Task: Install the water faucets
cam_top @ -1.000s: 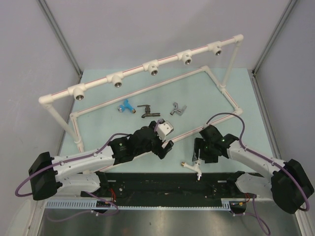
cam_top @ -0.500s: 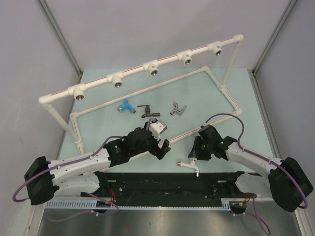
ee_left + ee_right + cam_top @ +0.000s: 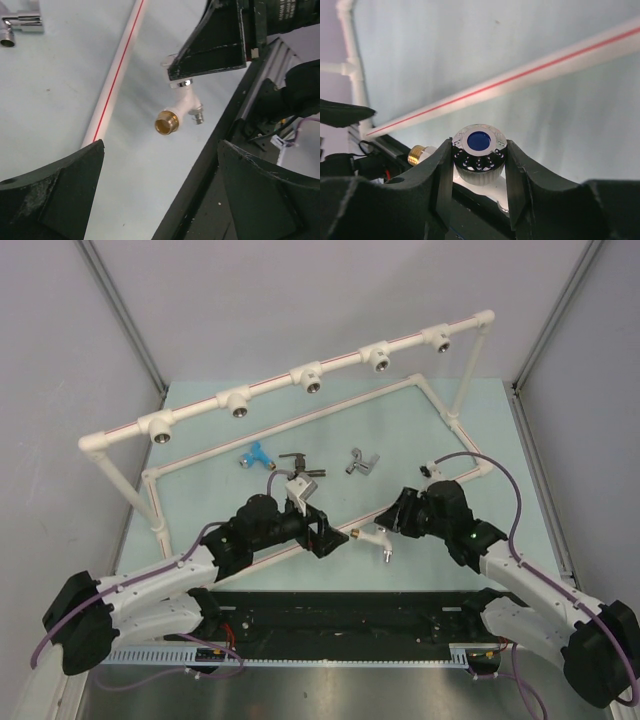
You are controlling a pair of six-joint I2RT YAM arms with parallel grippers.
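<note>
In the top view the right gripper (image 3: 388, 528) hides only the cap of the small white faucet (image 3: 372, 537); we see its body, its brass threaded end and its spout, over the near part of the table between the two arms. The silver-grey metal faucet (image 3: 20, 22) is cut off at the corner of the left wrist picture.

The pale green table (image 3: 330, 425) stands between plain grey walls. On it sits a white pipe frame (image 3: 270, 380) whose raised rail carries five metal-lined sockets. The bright blue faucet (image 3: 256, 455) and the dark brown-black faucet (image 3: 295, 462) lie in a row with the silver one, inside the frame's base.

Only the right wrist view shows the grip. The black fingers (image 3: 445, 170) are clamped on either side of the white faucet's chrome-ringed cap with its blue disc. Only the left wrist view shows the left gripper (image 3: 330, 535) spread wide, its fingers (image 3: 60, 190) holding nothing and the brass end facing it
</note>
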